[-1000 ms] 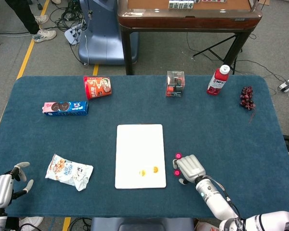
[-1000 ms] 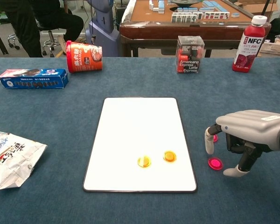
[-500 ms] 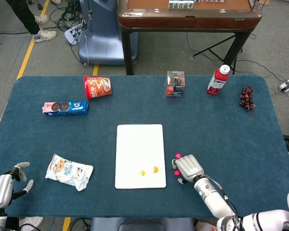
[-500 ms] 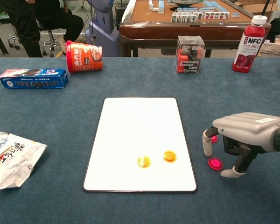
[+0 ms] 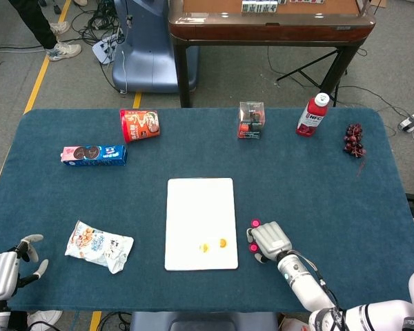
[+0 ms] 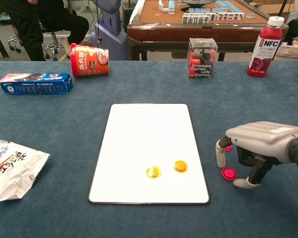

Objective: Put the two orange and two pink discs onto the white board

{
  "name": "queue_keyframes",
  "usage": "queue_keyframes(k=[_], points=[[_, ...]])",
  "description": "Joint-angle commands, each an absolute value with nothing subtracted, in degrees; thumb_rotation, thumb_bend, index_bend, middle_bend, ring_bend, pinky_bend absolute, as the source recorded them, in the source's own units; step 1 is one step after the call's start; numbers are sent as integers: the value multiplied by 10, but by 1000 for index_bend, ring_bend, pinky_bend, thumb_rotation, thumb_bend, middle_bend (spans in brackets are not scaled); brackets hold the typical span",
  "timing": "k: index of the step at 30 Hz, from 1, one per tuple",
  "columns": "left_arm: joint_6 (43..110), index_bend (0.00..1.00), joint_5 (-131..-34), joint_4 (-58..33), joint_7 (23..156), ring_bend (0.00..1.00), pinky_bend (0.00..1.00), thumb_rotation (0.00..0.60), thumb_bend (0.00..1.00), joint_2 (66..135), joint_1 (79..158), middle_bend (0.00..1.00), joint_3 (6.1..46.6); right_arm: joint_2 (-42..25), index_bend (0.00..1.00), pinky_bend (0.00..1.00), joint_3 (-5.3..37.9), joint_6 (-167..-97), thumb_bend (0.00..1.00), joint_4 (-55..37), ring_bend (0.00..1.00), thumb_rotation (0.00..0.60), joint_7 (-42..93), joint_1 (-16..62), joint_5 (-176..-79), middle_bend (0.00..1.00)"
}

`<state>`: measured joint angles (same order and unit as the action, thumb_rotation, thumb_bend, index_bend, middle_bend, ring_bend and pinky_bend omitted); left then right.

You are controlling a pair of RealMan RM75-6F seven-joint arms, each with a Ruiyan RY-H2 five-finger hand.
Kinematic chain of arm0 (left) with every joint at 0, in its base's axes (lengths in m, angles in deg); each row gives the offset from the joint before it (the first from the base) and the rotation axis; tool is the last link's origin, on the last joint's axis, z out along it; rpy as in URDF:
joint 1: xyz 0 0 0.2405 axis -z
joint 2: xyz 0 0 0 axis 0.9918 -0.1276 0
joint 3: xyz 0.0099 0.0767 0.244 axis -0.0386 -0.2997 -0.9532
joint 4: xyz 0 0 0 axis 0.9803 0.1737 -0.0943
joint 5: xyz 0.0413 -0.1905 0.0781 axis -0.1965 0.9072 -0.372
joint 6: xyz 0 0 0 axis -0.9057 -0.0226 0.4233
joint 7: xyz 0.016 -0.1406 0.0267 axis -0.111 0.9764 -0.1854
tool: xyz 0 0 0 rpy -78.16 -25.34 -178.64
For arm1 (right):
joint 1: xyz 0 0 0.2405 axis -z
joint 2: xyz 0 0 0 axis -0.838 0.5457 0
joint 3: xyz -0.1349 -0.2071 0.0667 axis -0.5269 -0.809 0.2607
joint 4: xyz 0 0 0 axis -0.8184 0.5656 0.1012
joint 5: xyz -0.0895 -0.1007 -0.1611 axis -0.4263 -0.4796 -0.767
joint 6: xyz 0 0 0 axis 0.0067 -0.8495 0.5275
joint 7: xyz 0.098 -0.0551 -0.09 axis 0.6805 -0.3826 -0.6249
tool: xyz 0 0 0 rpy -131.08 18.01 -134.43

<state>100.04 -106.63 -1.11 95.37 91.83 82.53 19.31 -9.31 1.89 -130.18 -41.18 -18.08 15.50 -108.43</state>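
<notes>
Two orange discs [image 6: 153, 171] [image 6: 180, 165] lie side by side on the white board [image 6: 149, 129], near its front right; the head view shows them [image 5: 204, 247] [image 5: 223, 243] on the board [image 5: 201, 207] too. One pink disc [image 6: 229, 173] lies flat on the cloth just right of the board; the other pink disc [image 6: 228, 147] peeks out behind my right hand [image 6: 260, 144]. That hand hovers low over both pink discs [image 5: 252, 247] [image 5: 255, 223], fingers curled down around the near one, holding nothing. My left hand [image 5: 3, 270] hovers open at the table's front left corner.
A snack bag [image 6: 7, 166] lies front left. A blue cookie box [image 6: 36, 83], a tipped red cup [image 6: 89, 59], a clear coffee box [image 6: 202, 57], a red NFC bottle [image 6: 264, 47] and grapes [image 5: 354, 140] line the far side.
My right hand has crept slightly left and lower over the near pink disc. The discs and left hand stay put.
</notes>
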Motion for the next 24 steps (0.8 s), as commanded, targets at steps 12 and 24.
queue_keyframes(k=[12,24], points=[[1001,386,-1068,-9,952,565,753,600,309,921,824,621,191,-96,419,1000,14,-1303,262,-410,1000,600,-182,161,-1092,1000],[1000,386,-1068,-10,953,565,753,600,309,924,822,621,189,-107,460,1000,10,-1315,262,-404,1000,600,-192,168,-1108,1000]])
